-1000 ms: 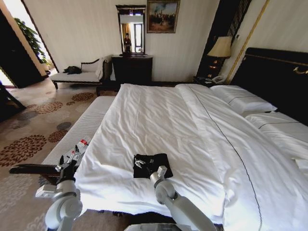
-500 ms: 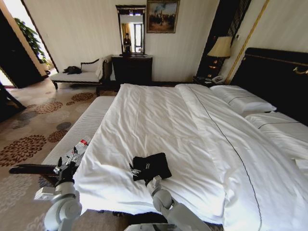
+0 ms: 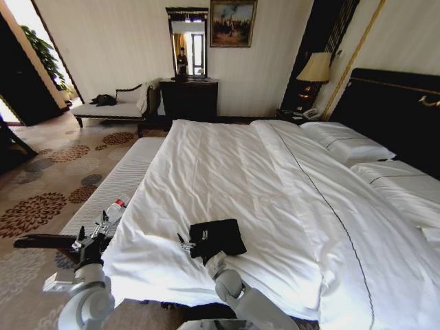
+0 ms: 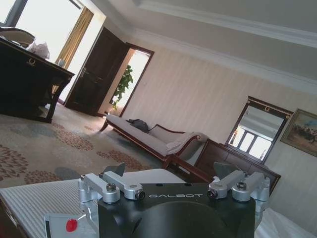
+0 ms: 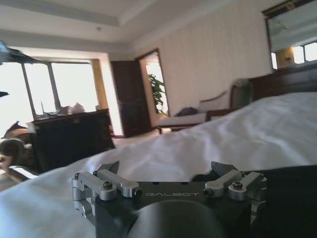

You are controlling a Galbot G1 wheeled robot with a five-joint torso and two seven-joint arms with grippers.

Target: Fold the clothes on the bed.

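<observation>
At the foot of the bed my right pincer has dragged leftward off the now-folded black T-shirt, jaws spread and apparently empty, so the fold looks nearly done; left pincer waits open.

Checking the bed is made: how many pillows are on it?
2: one pillow nearest the lamp, by the headboard; a second pillow beside it, nearer the robot. More may be hidden.
</observation>
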